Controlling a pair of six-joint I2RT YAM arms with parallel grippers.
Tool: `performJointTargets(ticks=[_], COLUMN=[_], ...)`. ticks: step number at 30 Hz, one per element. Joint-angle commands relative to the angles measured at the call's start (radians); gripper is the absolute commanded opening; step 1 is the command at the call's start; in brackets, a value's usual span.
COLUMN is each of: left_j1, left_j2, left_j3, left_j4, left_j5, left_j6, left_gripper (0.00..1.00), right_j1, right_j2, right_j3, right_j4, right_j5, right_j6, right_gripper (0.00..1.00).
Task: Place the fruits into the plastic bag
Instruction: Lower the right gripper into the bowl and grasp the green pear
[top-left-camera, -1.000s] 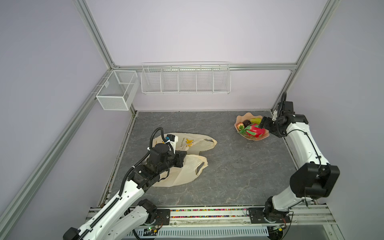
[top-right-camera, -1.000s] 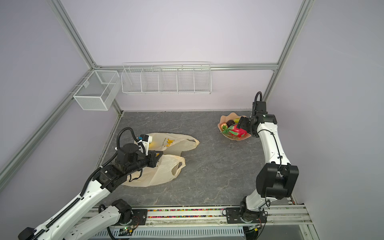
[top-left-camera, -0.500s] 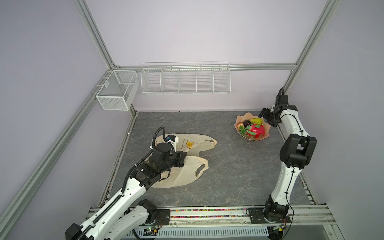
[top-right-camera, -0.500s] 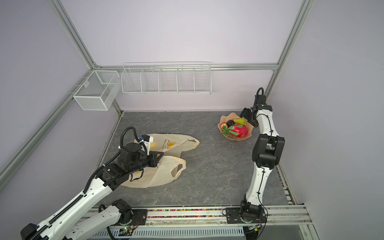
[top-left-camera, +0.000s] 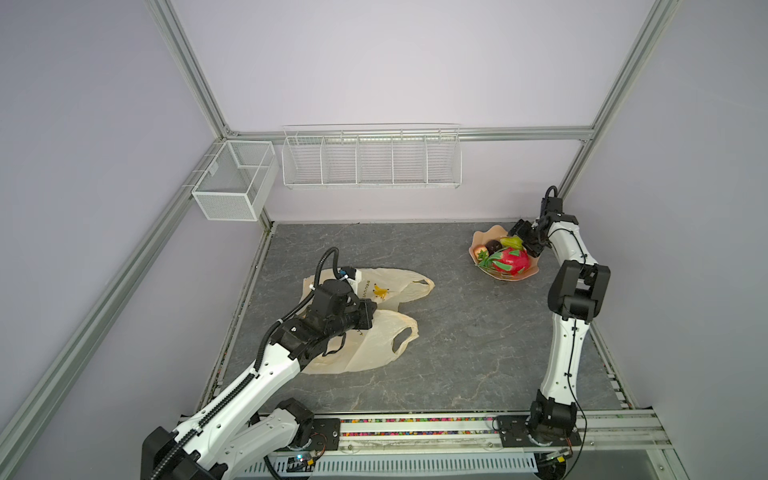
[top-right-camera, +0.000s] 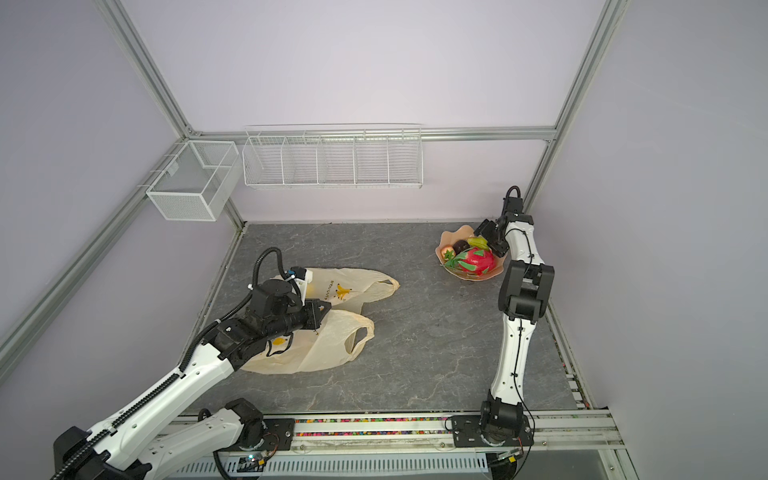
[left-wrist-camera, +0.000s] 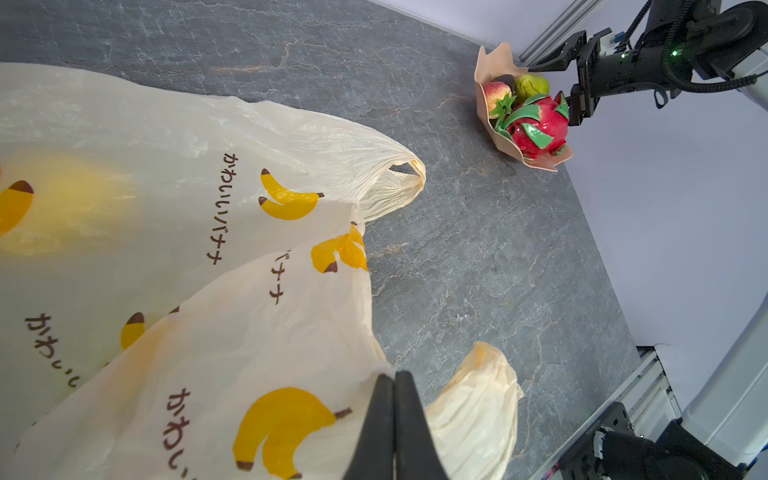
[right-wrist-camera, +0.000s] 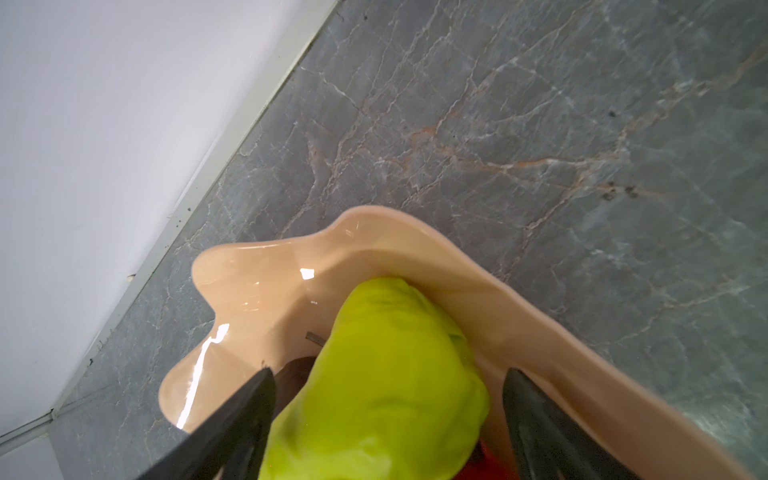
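Plastic bag (left-wrist-camera: 166, 166): banana-printed | left gripper (left-wrist-camera: 394, 376) pinches it | right gripper (right-wrist-camera: 388, 370) wide around green fruit (right-wrist-camera: 374, 328)

Grey tabletop (top-left-camera: 457, 332): plastic bag (top-left-camera: 374, 345), bowl (top-left-camera: 482, 240).

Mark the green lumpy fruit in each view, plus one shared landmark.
Top view: green lumpy fruit at the back of the peach bowl.
Top view: same spot.
Left wrist: far off, in that bowl.
Right wrist: close up, between right gripper jaws.
Landmark: the peach bowl.

White left arm (top-left-camera: 249, 382), white right arm (top-left-camera: 562, 353), black joints (top-left-camera: 577, 291), black ribbed cable (top-left-camera: 320, 266), black tapered fingers (left-wrist-camera: 380, 428)
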Motion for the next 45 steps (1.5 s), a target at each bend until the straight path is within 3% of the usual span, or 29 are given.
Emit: performJointTargets(ticks=[1,19,23,27,29,45], left_j1=[0.002,0.002,0.002,0.002,0.002,0.002], left_j2=[0.008,-0.004,-0.01,-0.019,-0.023,-0.05], left_j3=[0.035,0.038,0.036,0.031,0.031,0.017], left_j4=[0.008,-0.002,-0.006,-0.006,-0.007,-0.003], left_j5=[-0.016,-0.023,-0.027,-0.029,-0.029,-0.026], left_j6=[-0.016,-0.013,-0.014,-0.015,-0.015,-0.012], left_gripper=[0.0,0.0,0.0,0.0,0.0,0.0], right_j1=[-0.004,0.008,0.007,0.01,0.014,0.026], right_j2=[0.019,0.081,0.081,0.072,0.062,-0.084], right_j3=[0.027,0.067,0.066,0.065,0.064,0.058], right_j4=[0.035,0.033,0.015,-0.005,-0.016,0.022], right_j5=[-0.022,-0.045,-0.043,-0.035,-0.017,-0.023], right_j6=[0.045,0.073,0.059,0.044,0.037,0.021], right_gripper=[0.88,1.0,0.93,0.72,0.67,0.52])
